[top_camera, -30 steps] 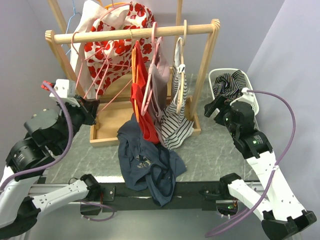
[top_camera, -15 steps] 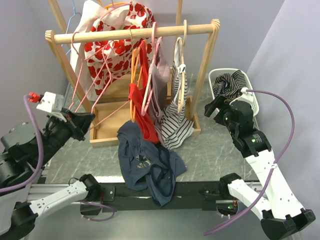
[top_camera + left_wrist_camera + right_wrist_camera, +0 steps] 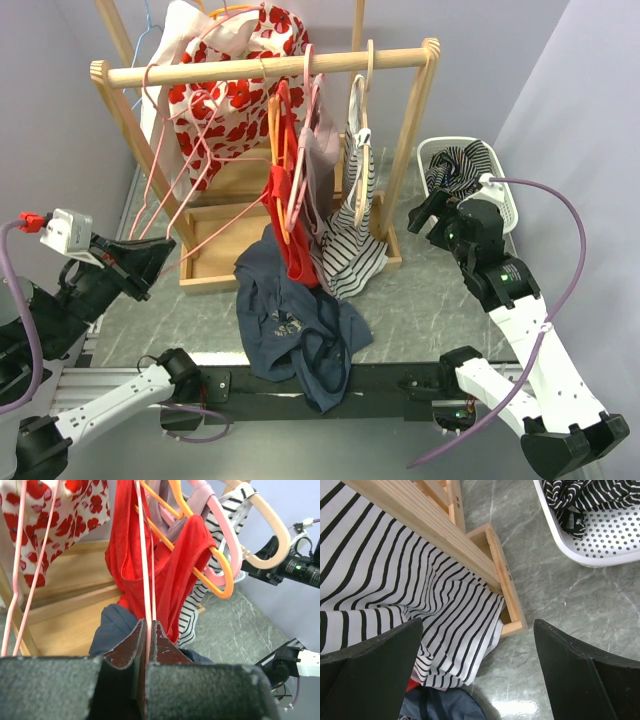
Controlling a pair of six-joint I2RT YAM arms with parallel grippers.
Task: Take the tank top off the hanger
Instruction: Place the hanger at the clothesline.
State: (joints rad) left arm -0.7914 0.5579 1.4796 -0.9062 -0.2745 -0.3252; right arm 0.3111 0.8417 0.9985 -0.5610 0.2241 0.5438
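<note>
Plainly, the left arm's fingers (image 3: 148, 630) are pressed shut on a thin pink strand. It runs taut from their tips up across the red tank top (image 3: 175, 565). Whether that strand is a slim hanger wire or a strap I cannot tell.

The right arm's fingers (image 3: 425, 212) are spread wide with nothing between them. They hover over the grey marbled table (image 3: 430, 300), between the black-and-white striped top (image 3: 395, 570) and the white perforated basket (image 3: 600, 545).

The red tank top hangs on an orange plastic hanger (image 3: 226, 582) from the round wooden rail (image 3: 200, 72). Its long axis is vertical and its hem comes down to the crumpled navy garment (image 3: 290, 320).

From the left fingers it lies ahead and to the right with nothing in between. From the right fingers it lies to the left, behind the striped top and a mauve one. So the left arm looks better placed, and sliding the fabric off probably means pulling along the hanger's sloping shoulder.
</note>
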